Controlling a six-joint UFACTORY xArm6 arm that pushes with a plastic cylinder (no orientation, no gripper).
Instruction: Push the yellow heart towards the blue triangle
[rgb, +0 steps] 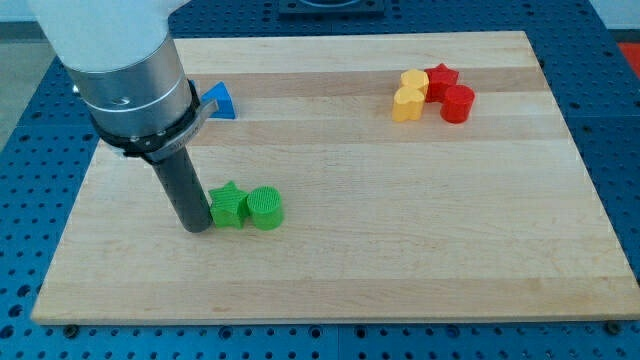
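The yellow heart (406, 104) lies at the view's upper right, touching another yellow block (414, 81) just above it. The blue triangle (221, 101) lies at the upper left, partly hidden behind the arm's grey body. My tip (197, 229) rests on the board at the lower left, right beside the left side of a green star (228, 205). The tip is far to the left of the yellow heart and below the blue triangle.
A green cylinder (266, 208) touches the green star's right side. A red star (441, 78) and a rounded red block (457, 103) sit against the yellow pair's right. The wooden board (400, 250) lies on a blue perforated table.
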